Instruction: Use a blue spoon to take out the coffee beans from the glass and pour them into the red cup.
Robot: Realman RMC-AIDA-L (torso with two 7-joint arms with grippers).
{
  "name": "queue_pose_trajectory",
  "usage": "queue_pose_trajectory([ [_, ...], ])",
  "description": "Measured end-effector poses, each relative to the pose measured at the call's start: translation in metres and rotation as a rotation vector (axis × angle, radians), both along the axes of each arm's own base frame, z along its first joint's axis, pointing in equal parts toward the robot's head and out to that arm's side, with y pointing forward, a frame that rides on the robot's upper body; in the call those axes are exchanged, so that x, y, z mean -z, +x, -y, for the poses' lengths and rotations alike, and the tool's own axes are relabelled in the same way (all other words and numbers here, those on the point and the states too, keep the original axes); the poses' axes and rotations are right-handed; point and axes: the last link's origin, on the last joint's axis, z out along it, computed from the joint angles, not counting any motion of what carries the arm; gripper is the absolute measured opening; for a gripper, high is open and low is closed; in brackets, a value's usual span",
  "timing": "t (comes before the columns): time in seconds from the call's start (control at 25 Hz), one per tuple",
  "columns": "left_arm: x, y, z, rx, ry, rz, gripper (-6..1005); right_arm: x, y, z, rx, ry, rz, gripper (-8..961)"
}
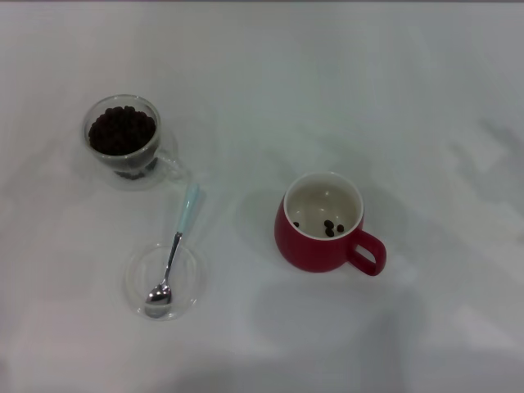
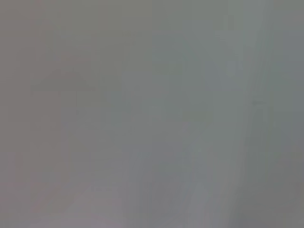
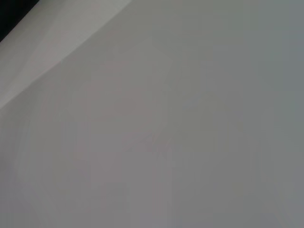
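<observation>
The glass (image 1: 124, 141), clear and double-walled, stands at the back left, filled with dark coffee beans (image 1: 121, 130). The blue spoon (image 1: 174, 248) lies in front of it, its metal bowl resting on a flat clear glass saucer (image 1: 188, 282) and its pale blue handle pointing away toward the glass. The red cup (image 1: 322, 223) stands to the right of the spoon, handle toward the front right, with a few beans (image 1: 330, 228) on its white bottom. Neither gripper shows in any view; both wrist views show only bare pale surface.
The white cloth-covered table (image 1: 409, 98) fills the head view. A dark edge (image 3: 12, 14) shows in one corner of the right wrist view.
</observation>
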Motion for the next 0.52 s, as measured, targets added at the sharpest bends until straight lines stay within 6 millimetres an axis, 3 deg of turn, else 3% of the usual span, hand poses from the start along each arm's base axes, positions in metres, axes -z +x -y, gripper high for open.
queue_pose_trajectory([
  [0.52,-0.005,-0.005,0.004,-0.014,0.009,-0.044,397,-0.014,0.005,0.010,0.007,0.067,-0.058,641],
])
